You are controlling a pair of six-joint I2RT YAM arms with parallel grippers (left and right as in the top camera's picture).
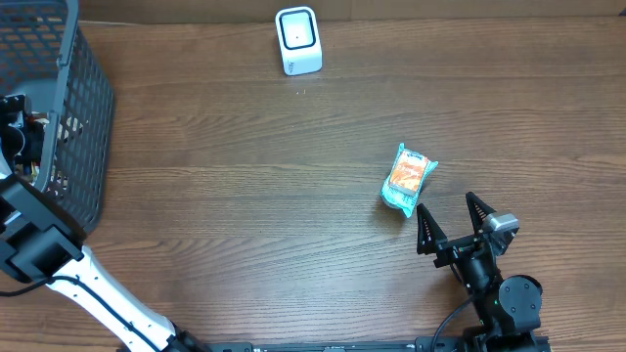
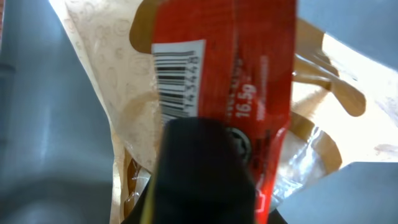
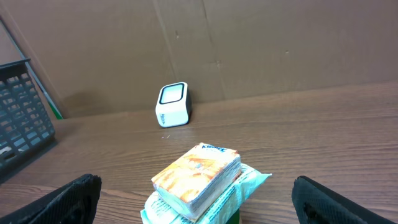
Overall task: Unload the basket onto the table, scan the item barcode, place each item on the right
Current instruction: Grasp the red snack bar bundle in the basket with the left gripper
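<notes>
While the left pincer (image 2: 202,146) is pressing together on the red packet (image 2: 261,74) down inside the basket (image 1: 88,108), the grasp is, as I judge it, the step in hand; the scan itself is not yet done. One black finger is lying flat against the packet's face and covering the lower end of its barcode (image 2: 178,78) (the other finger is hidden, so the pinch is partly my reading). A pale crinkly bag (image 2: 99,74) is sitting right behind the packet, touching it.

Next, the move is calling for a straight lift over the basket's mesh wall, which is standing close around the pincer. After that comes a carry to the scanner (image 1: 298,41), well away from it, with the barcode turned toward the window. Between basket and scanner the worktop (image 1: 215,186) is lying bare, giving open room.

Farthest off, the right pincer (image 1: 452,217) is hanging spread wide and holding nothing. A turquoise snack pack (image 1: 408,181) is lying just ahead of its fingertips, well apart from that path.
</notes>
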